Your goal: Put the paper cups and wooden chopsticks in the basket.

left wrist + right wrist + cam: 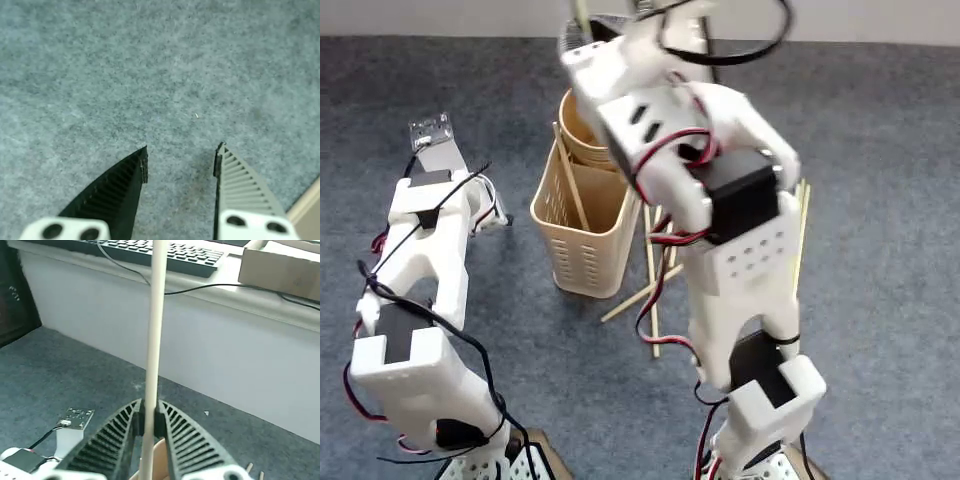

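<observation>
cup (582,130) in basket (582,240), chopsticks (623,307) right of basket

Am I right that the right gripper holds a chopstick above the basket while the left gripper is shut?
Not quite: the left gripper is open, jaws apart over the carpet, as the left wrist view shows. The right gripper does hold a chopstick above the basket.

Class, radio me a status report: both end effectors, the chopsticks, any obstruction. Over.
Left end effector open over carpet. Right end effector shut on upright chopstick. Loose chopsticks beside basket. No obstruction seen.
</observation>
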Action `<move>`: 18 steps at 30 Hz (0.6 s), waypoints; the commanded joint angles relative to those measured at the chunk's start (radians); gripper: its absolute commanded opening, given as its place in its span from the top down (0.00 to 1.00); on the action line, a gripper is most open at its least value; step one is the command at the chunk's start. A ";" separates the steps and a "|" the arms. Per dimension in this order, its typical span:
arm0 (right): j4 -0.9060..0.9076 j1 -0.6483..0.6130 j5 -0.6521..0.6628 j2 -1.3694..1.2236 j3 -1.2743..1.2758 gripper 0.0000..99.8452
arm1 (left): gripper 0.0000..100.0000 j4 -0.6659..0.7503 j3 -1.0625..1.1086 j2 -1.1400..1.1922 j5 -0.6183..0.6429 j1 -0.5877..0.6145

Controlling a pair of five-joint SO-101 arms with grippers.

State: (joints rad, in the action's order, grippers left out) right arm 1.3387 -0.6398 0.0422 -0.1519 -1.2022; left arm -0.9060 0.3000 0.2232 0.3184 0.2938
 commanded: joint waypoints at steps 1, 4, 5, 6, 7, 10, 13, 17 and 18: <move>0.143 -0.056 0.026 0.091 -0.101 1.00 | 0.78 0.009 -0.008 -0.005 -0.009 -0.015; 0.348 -0.059 0.028 0.191 -0.142 1.00 | 0.78 0.044 0.001 -0.005 -0.009 -0.018; 0.404 -0.045 0.028 0.220 -0.136 1.00 | 0.78 0.051 0.001 -0.005 -0.009 -0.019; 0.433 -0.028 0.037 0.254 -0.122 1.00 | 0.78 0.052 0.001 -0.005 -0.009 -0.022; 0.430 -0.007 0.046 0.286 -0.088 1.00 | 0.78 0.054 0.002 -0.005 -0.009 -0.022; 0.429 0.079 0.054 0.427 0.087 1.00 | 0.78 0.054 0.002 -0.004 -0.041 -0.022; 0.427 0.067 0.057 0.613 0.329 1.00 | 0.78 0.061 0.016 -0.004 -0.068 -0.022; 0.328 0.027 0.058 0.835 0.708 1.00 | 0.78 0.083 0.028 -0.004 -0.069 -0.022; 0.249 0.019 0.058 0.881 0.814 1.00 | 0.78 0.083 0.030 -0.004 -0.069 -0.022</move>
State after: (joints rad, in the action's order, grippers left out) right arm 1.7223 -0.5984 0.0928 0.5923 -0.6667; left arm -0.8370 0.3322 0.2232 0.2601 0.2908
